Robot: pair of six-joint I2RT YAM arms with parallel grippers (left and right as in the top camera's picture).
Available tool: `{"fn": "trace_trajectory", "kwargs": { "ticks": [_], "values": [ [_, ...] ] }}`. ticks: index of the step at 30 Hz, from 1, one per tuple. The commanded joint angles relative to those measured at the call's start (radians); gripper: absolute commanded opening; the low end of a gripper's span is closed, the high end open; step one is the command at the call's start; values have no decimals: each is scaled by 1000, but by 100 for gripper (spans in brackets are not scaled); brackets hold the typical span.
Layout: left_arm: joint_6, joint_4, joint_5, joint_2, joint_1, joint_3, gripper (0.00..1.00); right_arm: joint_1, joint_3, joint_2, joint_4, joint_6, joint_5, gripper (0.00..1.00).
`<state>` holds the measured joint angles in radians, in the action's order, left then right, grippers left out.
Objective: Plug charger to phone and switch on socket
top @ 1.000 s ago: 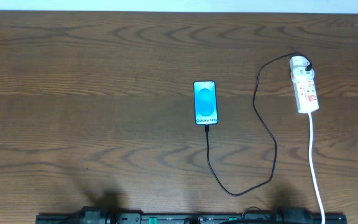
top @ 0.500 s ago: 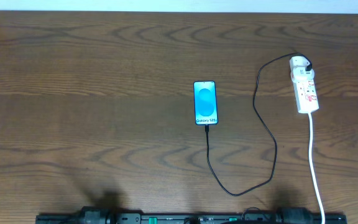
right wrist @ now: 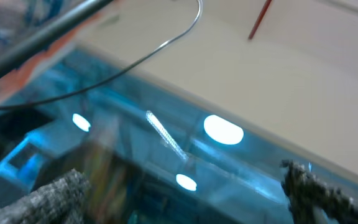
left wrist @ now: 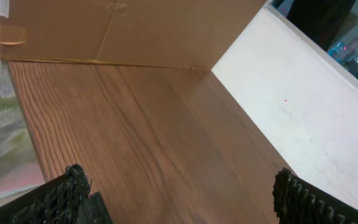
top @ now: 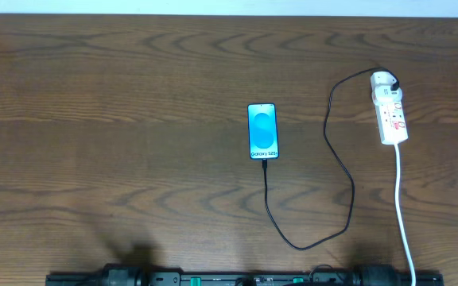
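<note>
I count 1 phone, 1 charger, 1 socket. Phone's long axis runs far-near, text end nearest. Left gripper and right gripper gape, empty.

On the socket the switch positions are too small to read, as is the seating of the charger tip in the phone. The white cord runs off the bottom edge. The right wrist view is blurred.

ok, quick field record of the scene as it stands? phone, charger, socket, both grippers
phone: lying flat, centre of overhead view, screen lit blue
charger: black cable from adapter on the socket, tip at phone's bottom edge
socket: right of phone, switch state unreadable
left gripper: open, empty
right gripper: open, empty
</note>
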<state>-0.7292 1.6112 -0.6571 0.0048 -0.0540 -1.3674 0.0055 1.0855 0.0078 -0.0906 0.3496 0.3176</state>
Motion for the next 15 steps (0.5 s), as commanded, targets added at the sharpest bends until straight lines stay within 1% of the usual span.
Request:
{"fn": "trace_trajectory", "kwargs": {
  "ticks": [1, 4, 6, 7, 10, 11, 14, 15],
  "values": [
    [2, 78, -9, -1, 2, 2, 97, -2, -167, 14, 18, 3, -83, 99],
    [2, 78, -9, -1, 2, 2, 97, -2, -255, 14, -14, 3, -83, 99],
    [2, 78, -9, -1, 2, 2, 97, -2, -388, 14, -85, 3, -84, 99],
    [2, 78, -9, -1, 2, 2, 97, -2, -423, 14, -86, 3, -84, 99],
    [2, 78, -9, -1, 2, 2, 97, -2, -540, 14, -68, 3, -84, 99],
    [2, 78, -9, -1, 2, 2, 97, -2, -622, 16, -43, 3, -84, 99],
    [2, 78, -9, -1, 2, 2, 97, -2, -736, 19, -6, 3, -87, 99],
    [2, 78, -9, -1, 2, 2, 97, -2, -800, 19, 13, 2, -95, 99]
  ]
}}
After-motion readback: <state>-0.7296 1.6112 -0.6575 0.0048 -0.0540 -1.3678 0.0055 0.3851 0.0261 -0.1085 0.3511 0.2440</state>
